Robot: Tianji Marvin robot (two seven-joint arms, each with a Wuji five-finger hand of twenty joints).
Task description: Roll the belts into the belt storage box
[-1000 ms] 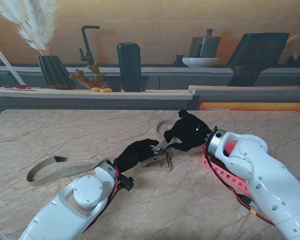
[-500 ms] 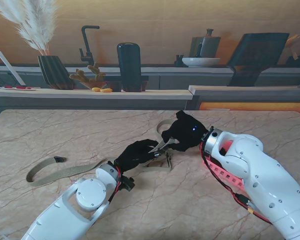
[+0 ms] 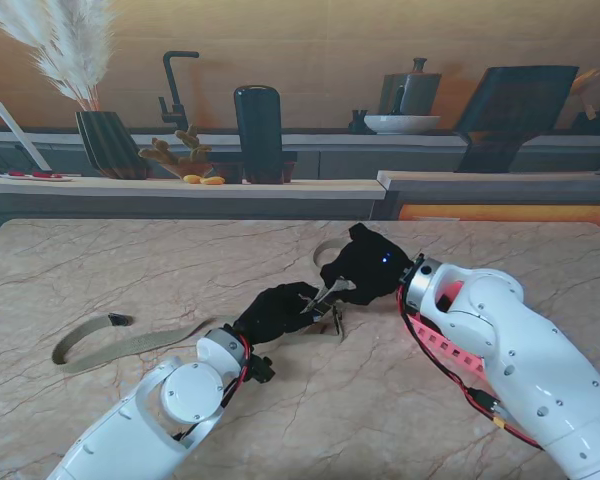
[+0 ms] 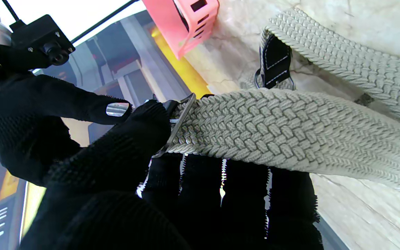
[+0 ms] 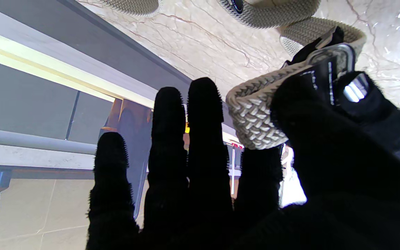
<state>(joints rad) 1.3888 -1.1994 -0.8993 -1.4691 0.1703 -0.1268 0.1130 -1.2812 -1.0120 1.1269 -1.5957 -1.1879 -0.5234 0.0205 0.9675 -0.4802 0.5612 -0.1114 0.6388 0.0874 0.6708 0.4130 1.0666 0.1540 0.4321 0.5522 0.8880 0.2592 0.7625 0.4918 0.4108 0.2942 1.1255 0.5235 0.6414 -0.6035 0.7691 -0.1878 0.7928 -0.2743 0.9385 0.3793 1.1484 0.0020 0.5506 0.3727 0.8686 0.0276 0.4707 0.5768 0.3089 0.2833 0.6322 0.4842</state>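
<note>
My left hand (image 3: pixel 275 310) is clamped on the woven belt (image 4: pixel 290 128) at its metal buckle (image 4: pixel 179 119), thumb on top. My right hand (image 3: pixel 365 262) pinches a fold of the same belt just beside it (its other fingers stand straight and apart). My right arm (image 3: pixel 510 350) hides most of the pink box (image 3: pixel 435 340). The belt's tail (image 3: pixel 110 342) trails left across the marble table (image 3: pixel 130 260)

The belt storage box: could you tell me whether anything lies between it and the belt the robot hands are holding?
Only the right arm itself. The pink belt storage box sits mostly hidden under that forearm, right beside the belt end pinched by the left robot hand and right robot hand. No other object shows on the marble between them.
</note>
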